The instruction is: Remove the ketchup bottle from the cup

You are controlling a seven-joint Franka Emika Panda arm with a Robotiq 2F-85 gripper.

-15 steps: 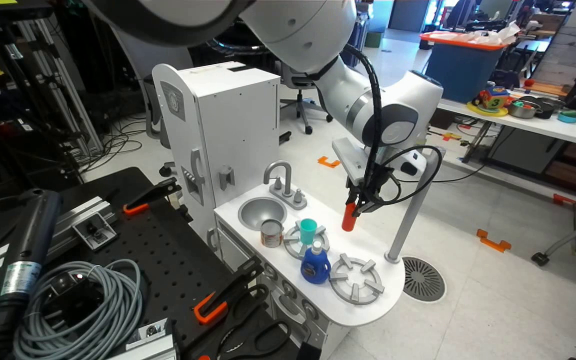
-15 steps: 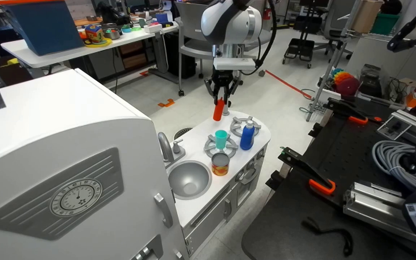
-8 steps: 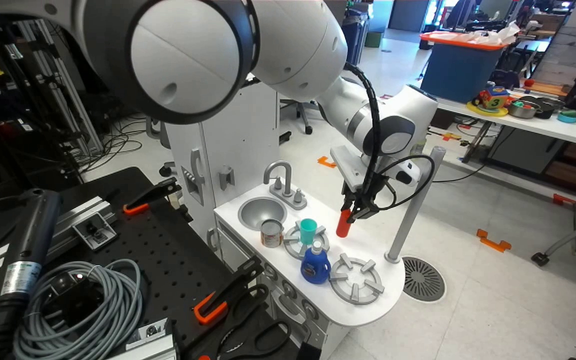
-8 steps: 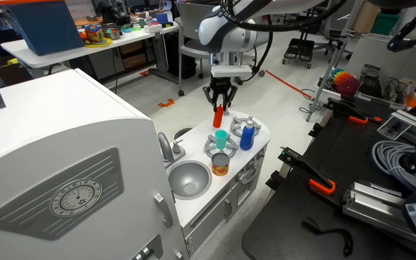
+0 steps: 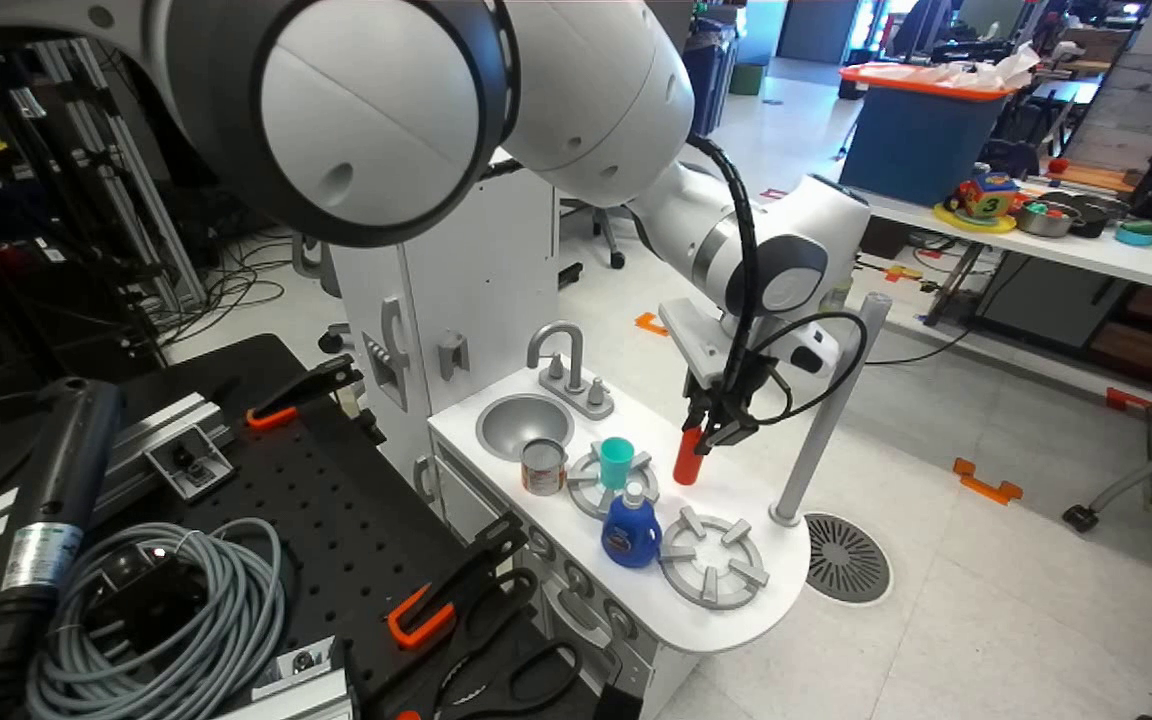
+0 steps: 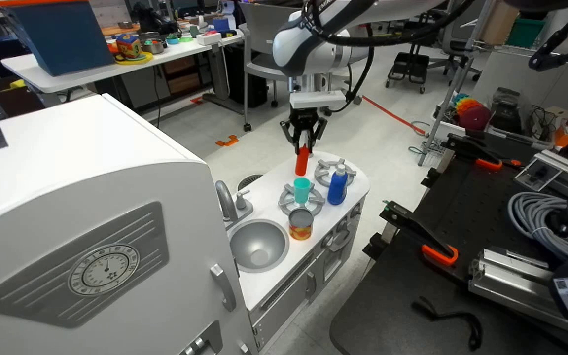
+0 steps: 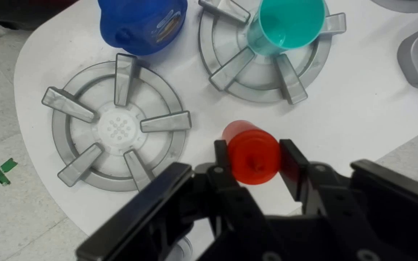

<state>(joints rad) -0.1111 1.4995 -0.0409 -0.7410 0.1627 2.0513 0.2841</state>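
Observation:
The red ketchup bottle (image 5: 688, 458) is in my gripper (image 5: 699, 432), which is shut on its upper part. In an exterior view the bottle (image 6: 302, 161) hangs slightly tilted below the fingertips of the gripper (image 6: 303, 149). In the wrist view I look down on the bottle's top (image 7: 254, 159) between the two fingers of the gripper (image 7: 255, 150). Its lower end is low over the white counter; I cannot tell if it touches. The turquoise-blue cup (image 5: 616, 463) stands upright on a burner, apart from the bottle; it also shows in the other views (image 6: 301, 191) (image 7: 261, 41), with nothing in it.
A blue jug (image 5: 631, 530) stands near the counter's front edge beside the burners. A tin can (image 6: 301, 224) stands between the cup and the sink (image 6: 259, 246). A grey burner (image 7: 118, 127), a grey post (image 5: 831, 410) and the toy fridge (image 5: 496, 270) are nearby.
My gripper has come down toward the counter with the bottle held in it. Over the last half second the bottle has dropped slightly and shifted a little. The cup has not moved.

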